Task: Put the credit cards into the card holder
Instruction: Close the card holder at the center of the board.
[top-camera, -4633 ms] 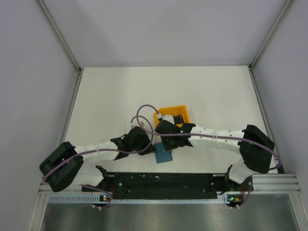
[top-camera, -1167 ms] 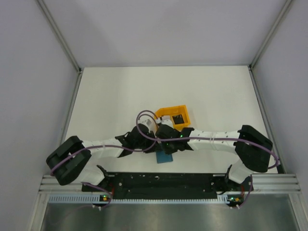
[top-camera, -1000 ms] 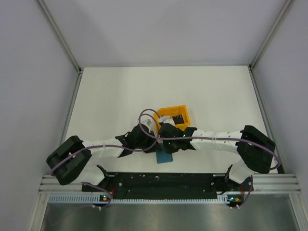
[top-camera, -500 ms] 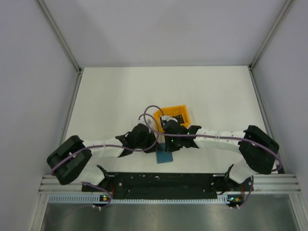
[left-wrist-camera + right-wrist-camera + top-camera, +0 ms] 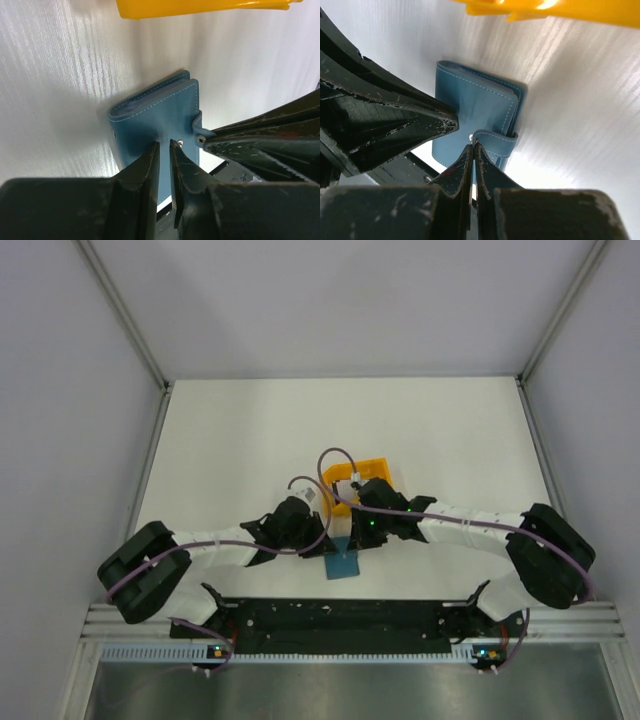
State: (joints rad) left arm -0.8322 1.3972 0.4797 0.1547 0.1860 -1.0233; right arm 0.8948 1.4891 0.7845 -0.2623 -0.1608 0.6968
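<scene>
The teal-blue card holder (image 5: 343, 562) lies closed on the white table near the front edge, clear in the left wrist view (image 5: 155, 117) and the right wrist view (image 5: 470, 110). My left gripper (image 5: 164, 144) hovers over its cover from the left. The jaws stand a narrow gap apart with only the cover showing between them. My right gripper (image 5: 473, 145) is shut, its tips pinching the end of the holder's strap (image 5: 495, 140), which curls up off the edge. Its fingers (image 5: 240, 142) reach in from the right. The credit cards are hidden.
The orange tray (image 5: 352, 469) stands just behind the holder, partly covered by my right wrist; its near wall shows at the top of both wrist views (image 5: 200, 6) (image 5: 560, 10). The black base rail (image 5: 340, 612) runs close in front of the holder.
My right gripper has tilted and closed. The left arm has moved a little to the right.
</scene>
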